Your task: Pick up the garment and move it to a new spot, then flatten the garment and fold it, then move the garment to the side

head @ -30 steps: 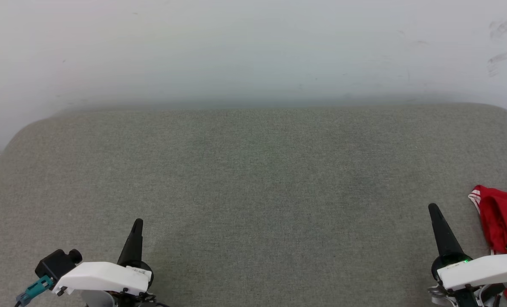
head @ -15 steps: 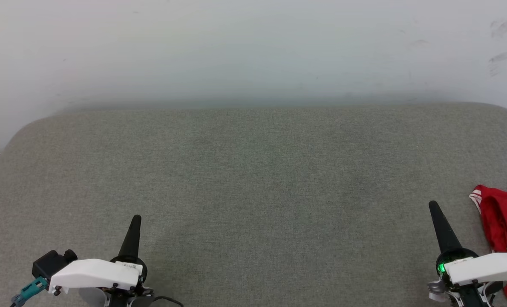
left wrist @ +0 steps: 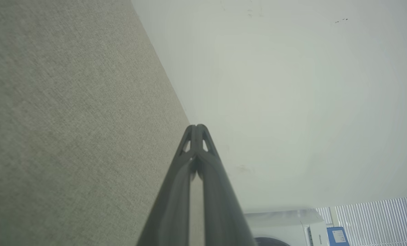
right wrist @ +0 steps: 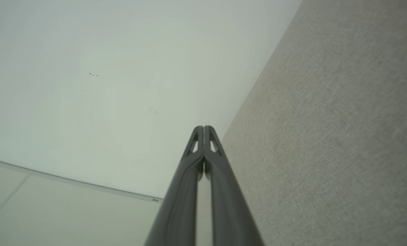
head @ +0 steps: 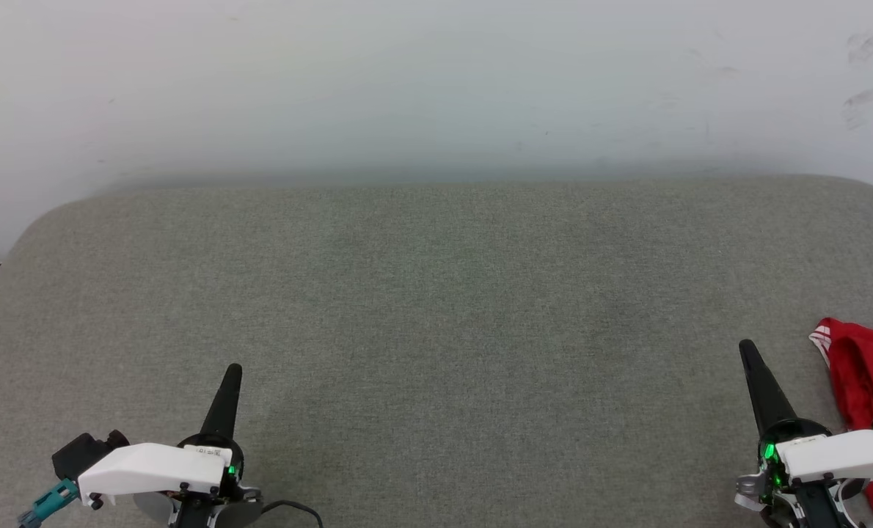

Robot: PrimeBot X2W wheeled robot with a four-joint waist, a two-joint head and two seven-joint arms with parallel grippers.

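Note:
The garment [head: 866,381], red with a red-and-white striped edge, lies bunched at the far right edge of the head view, partly behind my right arm's white housing. My right gripper [head: 747,347] is shut and holds nothing, its tip a short way left of the cloth. At the lower left my left gripper [head: 235,369] is shut too, far from the garment. Both wrist views show the fingertips pressed together, left gripper [left wrist: 197,127] and right gripper [right wrist: 203,127], each with nothing between them.
A grey-green padded surface [head: 436,308] with rounded far corners spreads across the head view, backed by a pale wall [head: 436,88]. A white appliance [left wrist: 285,229] and a window blind [left wrist: 374,218] appear in the left wrist view.
Both arms have turned slightly, almost in place, with the fingertips a little higher in the picture. The garment has not moved.

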